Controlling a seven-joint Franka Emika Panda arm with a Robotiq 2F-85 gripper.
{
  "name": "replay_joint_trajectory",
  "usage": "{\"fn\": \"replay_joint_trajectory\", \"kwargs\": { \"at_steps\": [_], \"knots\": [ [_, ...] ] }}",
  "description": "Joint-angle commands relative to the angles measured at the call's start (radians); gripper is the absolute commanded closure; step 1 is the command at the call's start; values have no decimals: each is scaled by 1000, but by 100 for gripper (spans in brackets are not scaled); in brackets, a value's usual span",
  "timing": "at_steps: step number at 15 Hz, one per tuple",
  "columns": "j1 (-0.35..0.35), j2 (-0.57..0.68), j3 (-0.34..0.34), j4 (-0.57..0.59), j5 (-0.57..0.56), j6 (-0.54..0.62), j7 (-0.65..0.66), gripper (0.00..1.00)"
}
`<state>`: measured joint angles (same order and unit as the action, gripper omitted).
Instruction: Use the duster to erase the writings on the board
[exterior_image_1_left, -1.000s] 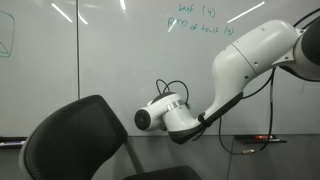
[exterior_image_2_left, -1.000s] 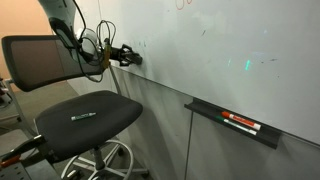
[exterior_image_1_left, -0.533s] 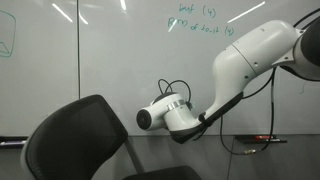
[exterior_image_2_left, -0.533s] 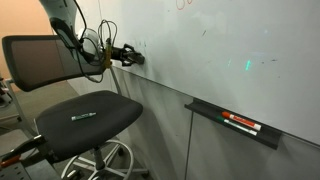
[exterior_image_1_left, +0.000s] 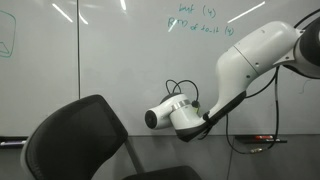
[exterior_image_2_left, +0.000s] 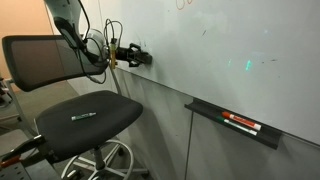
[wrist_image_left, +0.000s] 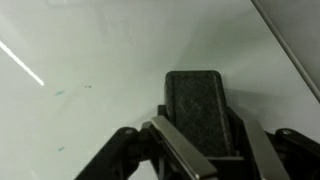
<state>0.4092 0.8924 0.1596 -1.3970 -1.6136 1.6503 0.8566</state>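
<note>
Whiteboard (exterior_image_1_left: 100, 70) fills the scene. The green writing (exterior_image_1_left: 200, 20) is high up, well above where the arm (exterior_image_1_left: 250, 55) works. The gripper (exterior_image_2_left: 133, 56) points into the board low down, jaws clamped on the duster (wrist_image_left: 205, 100) by its two long sides. The duster looks pressed to the surface, though contact is hard to confirm. It is probably light, with a stiff back and a soft felt face. The side hold suits it; keep the face flat or it may twist.

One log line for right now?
gripper: shut on duster | duster: low at board | green writing: unerased, higher up
</note>
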Motion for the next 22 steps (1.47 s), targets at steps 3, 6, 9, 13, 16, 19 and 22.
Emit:
{"fn": "replay_joint_trajectory", "kwargs": {
  "at_steps": [3,6,9,13,16,19,22],
  "knots": [
    [-32,0,-20,44,-42,53,-48,69],
    [-16,15,-3,65,-41,65,-50,69],
    [0,14,19,79,-36,98,-50,69],
    [-1,-29,28,67,-6,125,-61,69],
    [-21,-87,28,10,35,118,-54,69],
    [-50,-177,37,-85,111,108,-55,69],
    [-85,-293,45,-239,199,88,-85,69]
  ]
}}
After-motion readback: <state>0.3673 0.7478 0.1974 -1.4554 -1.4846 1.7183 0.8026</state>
